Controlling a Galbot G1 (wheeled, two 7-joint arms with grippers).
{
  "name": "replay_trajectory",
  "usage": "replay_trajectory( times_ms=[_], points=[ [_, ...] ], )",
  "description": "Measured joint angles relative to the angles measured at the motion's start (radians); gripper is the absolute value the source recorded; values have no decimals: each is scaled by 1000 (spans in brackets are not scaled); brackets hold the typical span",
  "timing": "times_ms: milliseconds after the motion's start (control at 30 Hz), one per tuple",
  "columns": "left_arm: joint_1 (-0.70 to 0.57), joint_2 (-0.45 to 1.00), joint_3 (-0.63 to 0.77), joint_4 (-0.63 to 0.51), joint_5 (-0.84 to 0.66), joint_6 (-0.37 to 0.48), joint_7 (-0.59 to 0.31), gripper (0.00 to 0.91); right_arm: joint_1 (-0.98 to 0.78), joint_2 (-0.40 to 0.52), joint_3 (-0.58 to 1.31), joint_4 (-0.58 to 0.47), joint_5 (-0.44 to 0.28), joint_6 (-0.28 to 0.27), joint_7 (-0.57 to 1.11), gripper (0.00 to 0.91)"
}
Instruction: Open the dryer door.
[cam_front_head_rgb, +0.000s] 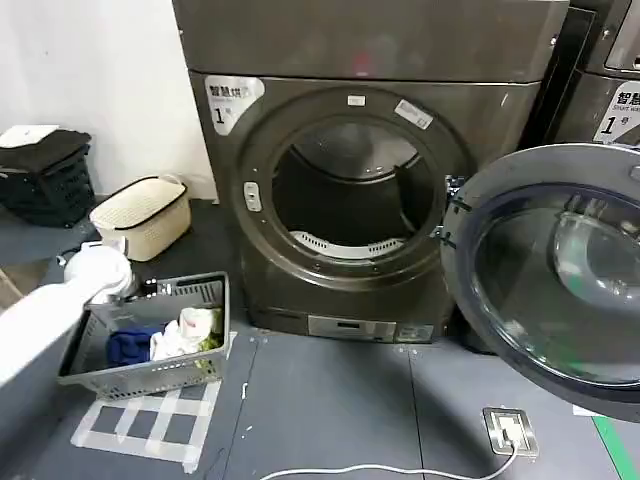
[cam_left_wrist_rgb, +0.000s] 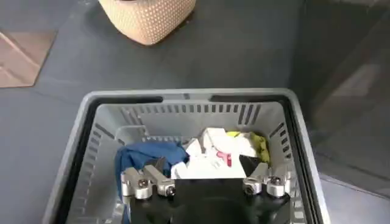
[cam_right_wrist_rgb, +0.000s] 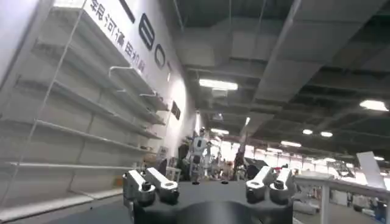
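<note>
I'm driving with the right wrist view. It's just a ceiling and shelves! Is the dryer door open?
Observer: Yes. In the head view the dryer door stands wide open, hinged at the right of the opening.
Operator: Anything inside?
Observer: The drum looks empty as far as the head view shows.
Operator: Where's my other arm?
Observer: The left pincer is open, above a grey basket holding clothes.
</note>
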Motion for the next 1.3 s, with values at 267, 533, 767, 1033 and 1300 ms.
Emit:
replay_trajectory(
  times_ms=[267,533,767,1033,1300],
  points=[
    [16,18,-1,-10,-16,0,0,907,1,0,11,-18,0,5,2,907],
    [29,36,-5,-6,-58,0,0,907,2,0,20,-40,-1,26,-1,907],
    [38,48,-6,-13,-78,0,0,907,8,0,24,-48,-6,19,-2,907],
    [40,49,-7,-10,-77,0,0,907,12,0,24,-53,-15,19,-2,907],
    [40,49,-7,-6,-76,0,0,907,14,0,23,-53,-16,19,-3,907]
  ],
)
